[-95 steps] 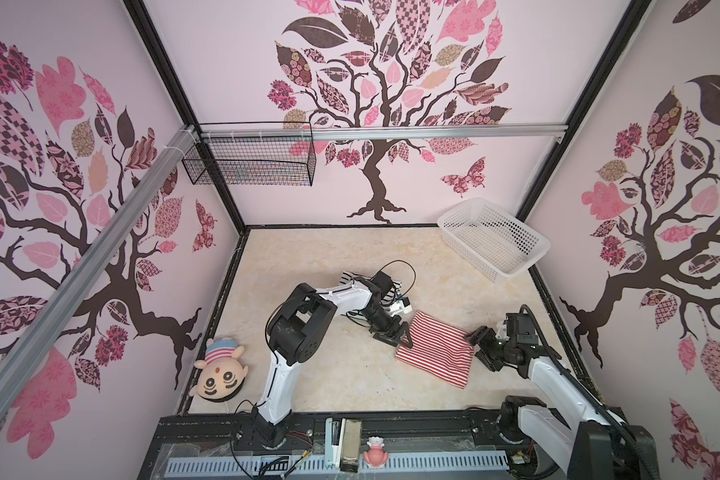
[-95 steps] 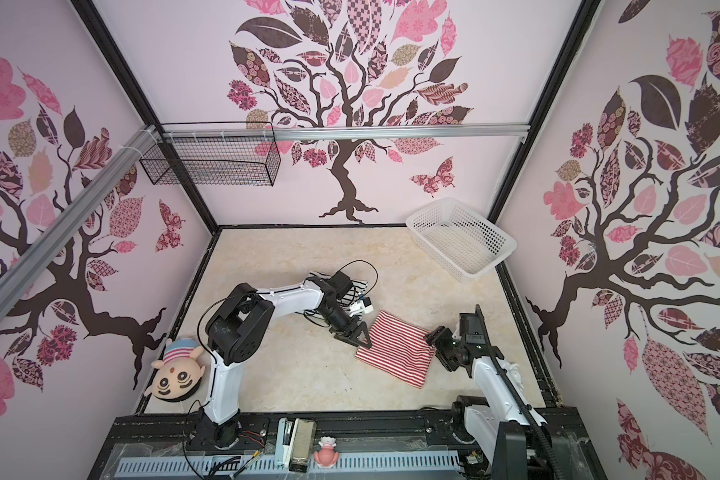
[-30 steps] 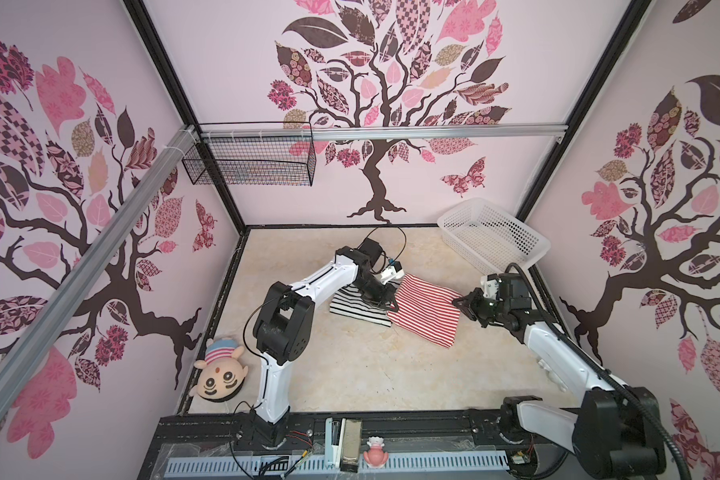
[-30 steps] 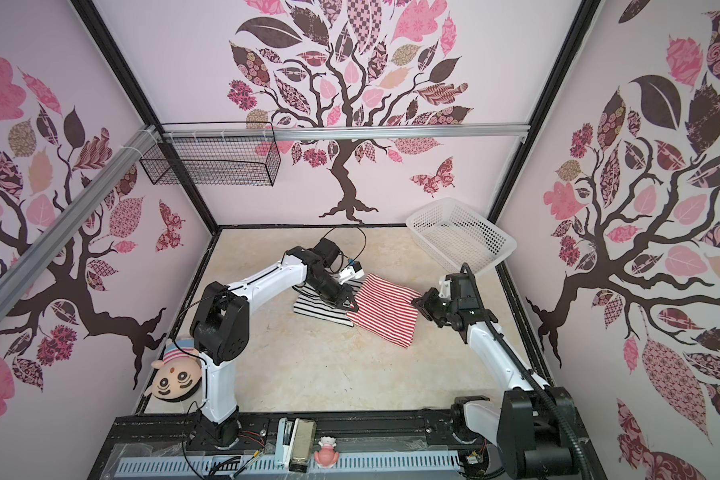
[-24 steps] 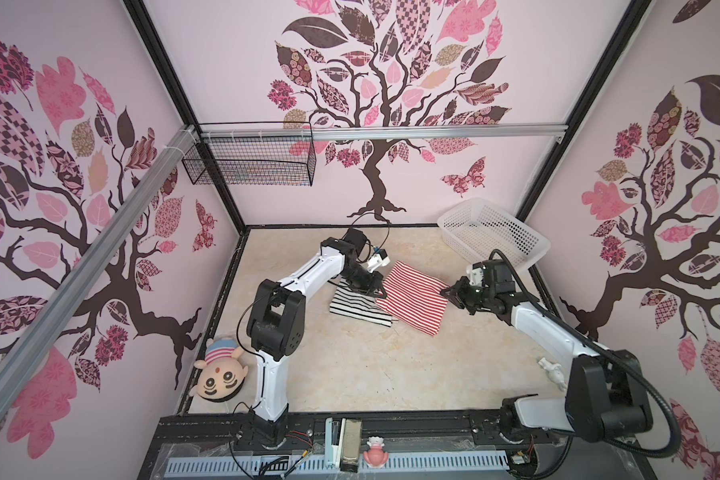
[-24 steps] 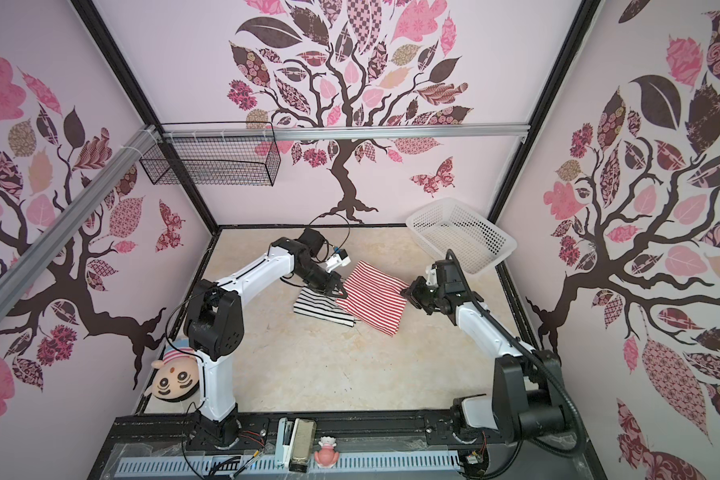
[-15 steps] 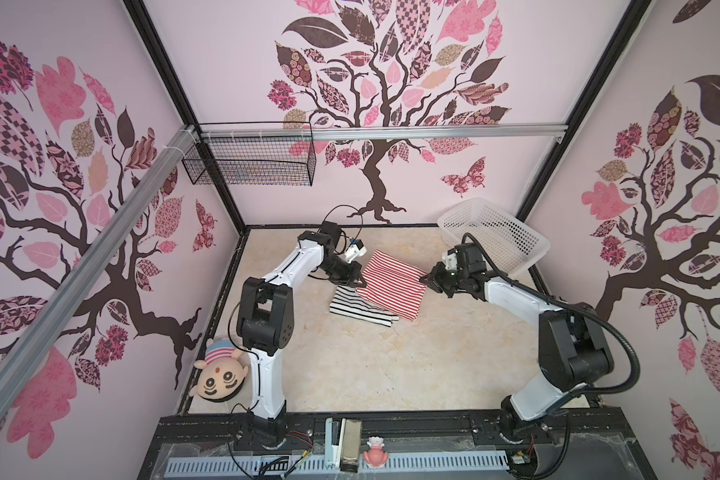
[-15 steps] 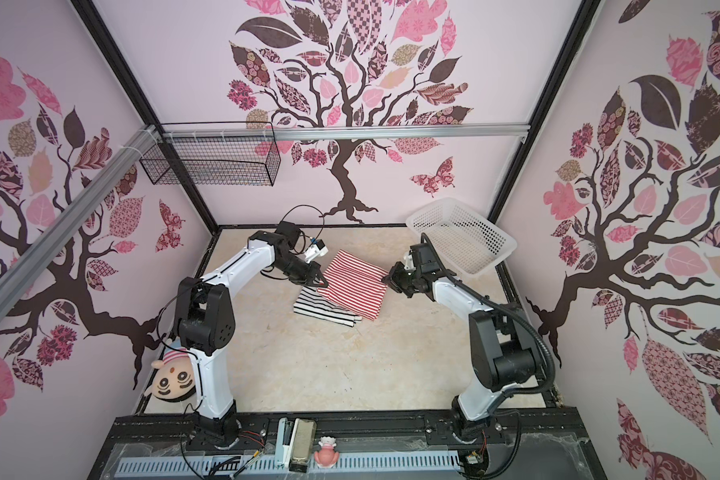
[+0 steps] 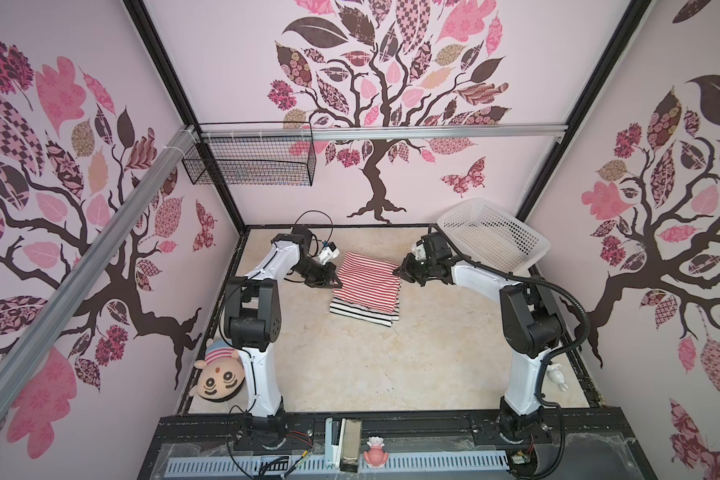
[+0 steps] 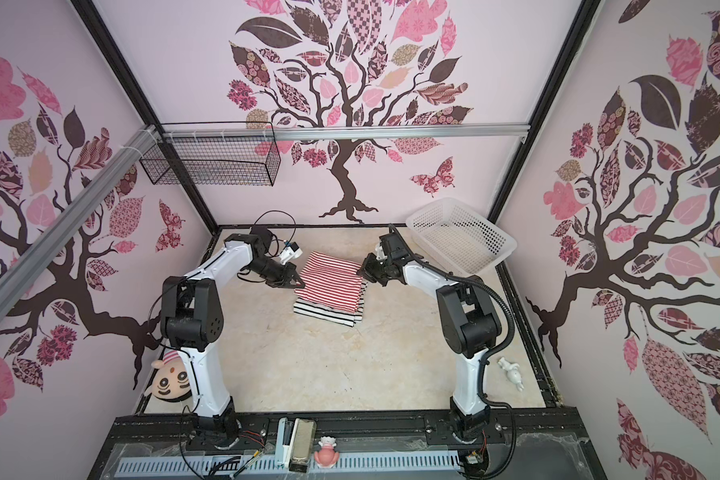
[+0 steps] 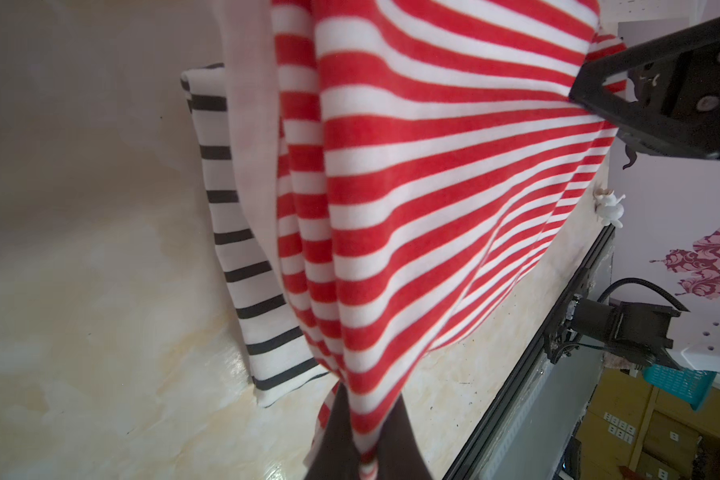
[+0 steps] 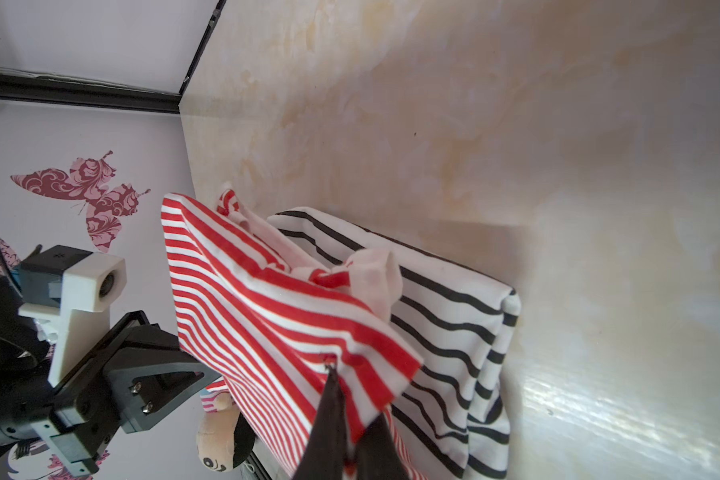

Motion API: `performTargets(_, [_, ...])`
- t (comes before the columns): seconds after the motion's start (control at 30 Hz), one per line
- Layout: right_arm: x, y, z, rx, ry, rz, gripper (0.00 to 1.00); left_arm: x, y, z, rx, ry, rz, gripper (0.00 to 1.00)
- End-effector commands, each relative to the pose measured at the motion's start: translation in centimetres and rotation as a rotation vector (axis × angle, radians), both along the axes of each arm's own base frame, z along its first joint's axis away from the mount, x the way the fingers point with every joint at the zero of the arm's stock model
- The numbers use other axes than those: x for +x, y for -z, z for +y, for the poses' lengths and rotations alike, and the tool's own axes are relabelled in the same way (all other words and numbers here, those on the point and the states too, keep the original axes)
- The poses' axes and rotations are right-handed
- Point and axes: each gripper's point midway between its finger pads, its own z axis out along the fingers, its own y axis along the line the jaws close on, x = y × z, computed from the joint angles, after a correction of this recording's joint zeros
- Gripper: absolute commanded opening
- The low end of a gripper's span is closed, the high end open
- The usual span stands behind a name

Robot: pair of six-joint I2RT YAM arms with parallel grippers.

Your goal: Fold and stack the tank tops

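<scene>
The folded red-and-white tank top (image 9: 366,282) (image 10: 333,286) hangs stretched between my two grippers, partly over the folded black-and-white tank top (image 9: 360,312) (image 10: 325,314), which lies flat on the table. My left gripper (image 9: 336,285) (image 11: 366,449) is shut on the left corner of the red-and-white top (image 11: 412,187). My right gripper (image 9: 396,272) (image 12: 350,440) is shut on its right corner (image 12: 267,316). In both wrist views the striped black-and-white top (image 11: 242,249) (image 12: 445,311) shows under and beside the raised red cloth.
A white perforated basket (image 9: 495,237) leans in the back right corner, close behind my right arm. A plush head (image 9: 217,378) lies at the front left by the left arm's base. A small white figurine (image 9: 555,376) sits at the right edge. A wire basket (image 9: 250,166) hangs on the back wall.
Both grippers have carried the red-and-white top from the front right towards the back left, so it now hangs over the black-and-white top. Both first closed on it.
</scene>
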Motion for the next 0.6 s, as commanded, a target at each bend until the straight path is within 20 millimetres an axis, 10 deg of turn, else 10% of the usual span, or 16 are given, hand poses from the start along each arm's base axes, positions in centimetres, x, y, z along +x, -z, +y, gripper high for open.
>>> performTargets(0.0, [0.1, 0.3, -0.1, -0.039, 0.004, 0.011, 0.0, -1.2, -1.5, 0.1, -0.018, 0.027, -0.029, 0.04])
performTargets(0.57, [-2.2, 1.0, -1.0, -0.089, 0.011, 0.026, 0.0, -2.2, 0.5, 0.3, -0.017, 0.038, 0.021, 0.04])
